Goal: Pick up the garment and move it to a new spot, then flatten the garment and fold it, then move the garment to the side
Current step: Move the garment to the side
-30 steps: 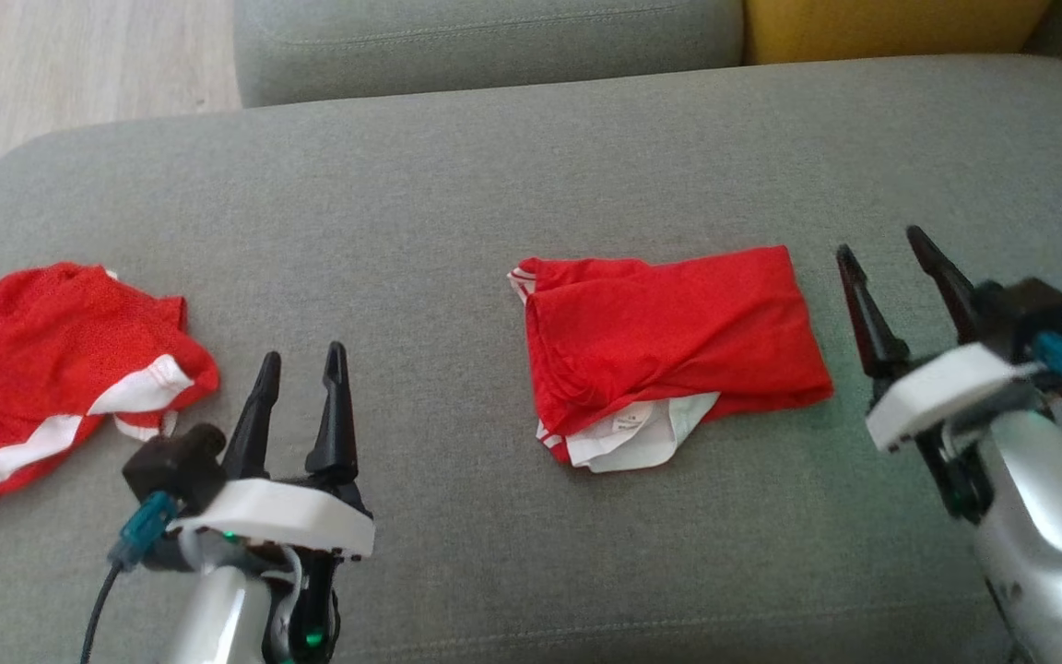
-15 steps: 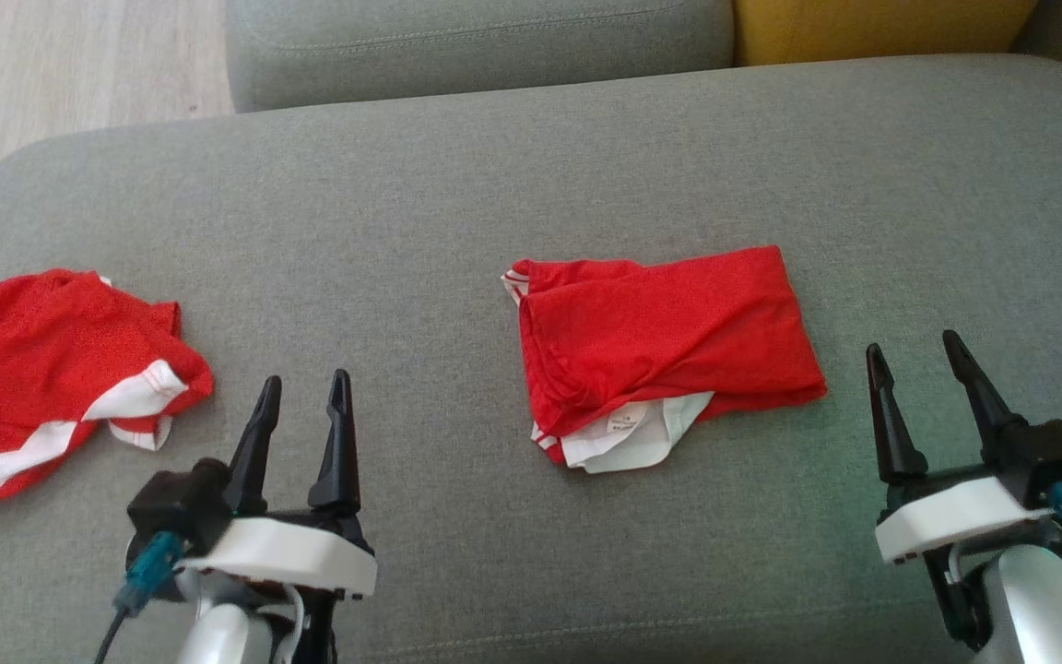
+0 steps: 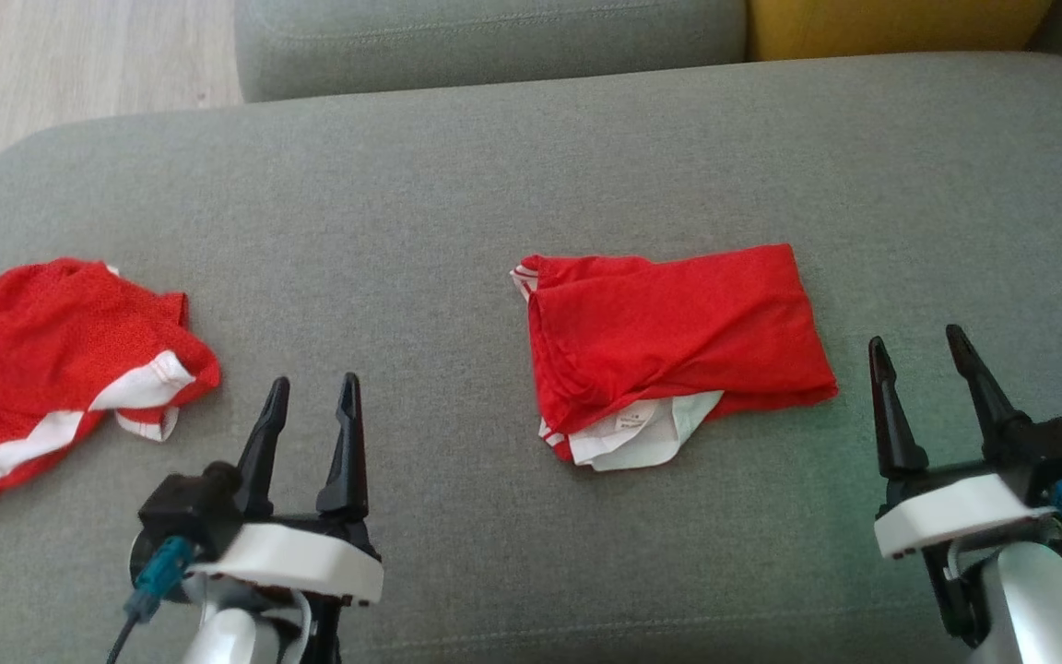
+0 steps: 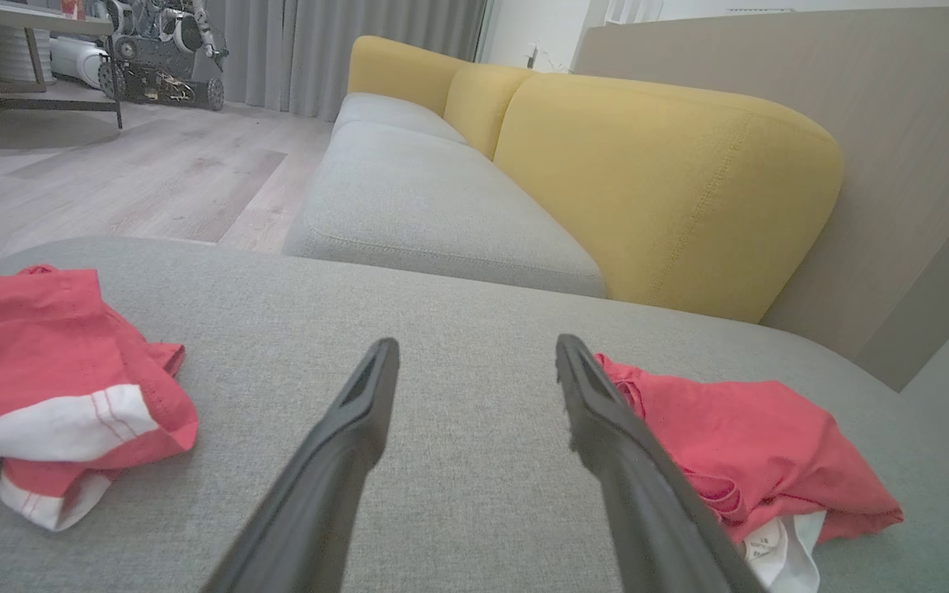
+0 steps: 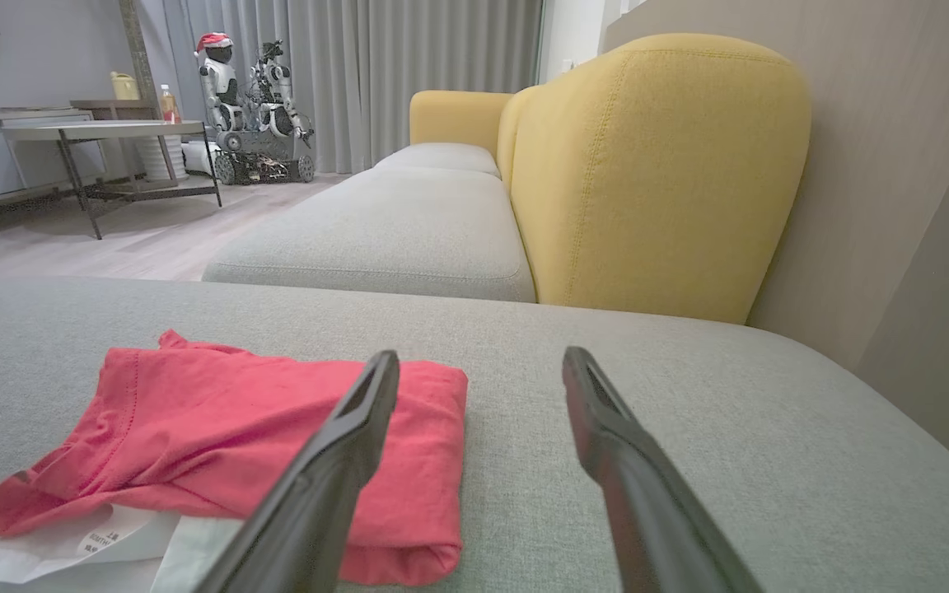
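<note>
Crumpled red-and-white garment [image 3: 61,369] at 9 o'clock on grey sofa cushion [image 3: 494,166], apart from my left pincer [image 3: 314,380]. Left pincer at 7 o'clock, fingers spread, pinching nothing. Folded red garment [image 3: 678,332] just past centre toward 3 o'clock, white lining with label poking out at its 6 o'clock edge. My right pincer [image 3: 915,335] at 4 o'clock, spread, empty, near garment's right edge, not touching.
</note>
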`<state>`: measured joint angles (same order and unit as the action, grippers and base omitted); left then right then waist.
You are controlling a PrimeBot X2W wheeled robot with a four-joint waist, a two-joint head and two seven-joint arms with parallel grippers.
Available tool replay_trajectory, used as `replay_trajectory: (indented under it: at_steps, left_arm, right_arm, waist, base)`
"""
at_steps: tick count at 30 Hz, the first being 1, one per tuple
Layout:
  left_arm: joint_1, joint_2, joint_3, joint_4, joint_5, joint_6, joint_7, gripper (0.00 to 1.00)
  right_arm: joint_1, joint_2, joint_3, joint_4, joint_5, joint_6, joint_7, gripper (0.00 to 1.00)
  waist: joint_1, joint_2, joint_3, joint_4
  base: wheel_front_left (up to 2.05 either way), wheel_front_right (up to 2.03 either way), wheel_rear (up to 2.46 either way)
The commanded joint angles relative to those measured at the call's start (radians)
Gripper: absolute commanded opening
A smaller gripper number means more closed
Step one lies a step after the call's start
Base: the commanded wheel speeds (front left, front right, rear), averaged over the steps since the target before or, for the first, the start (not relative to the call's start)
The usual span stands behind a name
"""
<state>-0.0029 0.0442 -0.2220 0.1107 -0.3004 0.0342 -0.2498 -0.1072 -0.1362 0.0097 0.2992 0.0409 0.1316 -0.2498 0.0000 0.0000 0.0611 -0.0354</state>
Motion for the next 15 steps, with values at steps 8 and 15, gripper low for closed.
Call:
replay_trajectory:
  at_steps: [8,15]
  left_arm:
    - [-0.061,0.006,-0.007,-0.023,0.009,-0.004,-0.012,1.0]
    - [-0.092,0.006,-0.02,-0.016,0.015,-0.006,-0.012,1.0]
  right_arm:
    - [-0.083,0.011,0.017,0.065,0.02,-0.001,-0.012,1.0]
    - [-0.182,0.018,0.011,0.193,0.095,-0.001,-0.007,1.0]
  waist:
    - [0.0,0.0,0.058,0.03]
    - [0.0,0.0,0.111,0.054]
  base:
    - [0.0,0.0,0.0]
    - [0.0,0.0,0.0]
